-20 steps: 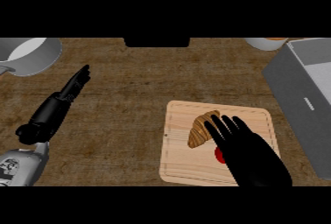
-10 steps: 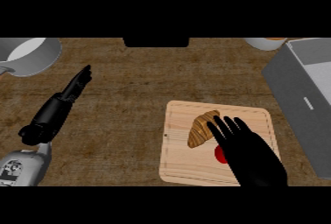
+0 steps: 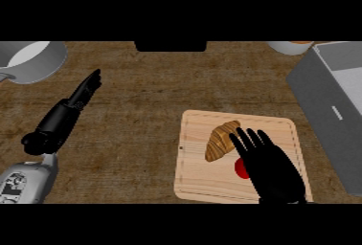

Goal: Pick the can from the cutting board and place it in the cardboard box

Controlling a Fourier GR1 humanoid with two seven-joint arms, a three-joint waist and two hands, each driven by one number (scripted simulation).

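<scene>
At far right of the counter (image 3: 141,115) sits the grey box (image 3: 332,110), open side up w/ pale inner floor showing near the top corner; nothing visible inside it, tho the view cuts it off at the right edge. Top left: grey pot (image 3: 28,60), partly out of view, interior looks bare as far as it shows. Top right, just behind the box: a small pale bowl (image 3: 290,47), mostly cropped, contents can't be told.

Cutting board (image 3: 205,182), light wood, lies btw centre and box, near but apart from the box's side. On it: a brown croissant (image 3: 220,139), left of middle, and the red can (image 3: 242,168), only a sliver showing just below the croissant.

Right hand (image 3: 268,165) is over the board, palm down, fingers straight and spread, tips reaching up beside the croissant's right edge. It covers most of the can; whether palm touches it can't be told. Not curled round anything.

Left hand (image 3: 78,98) is at left, well away from the board, fingers straight and held together, pointing up and to the right. Holds nothing, touches nothing seen.
</scene>
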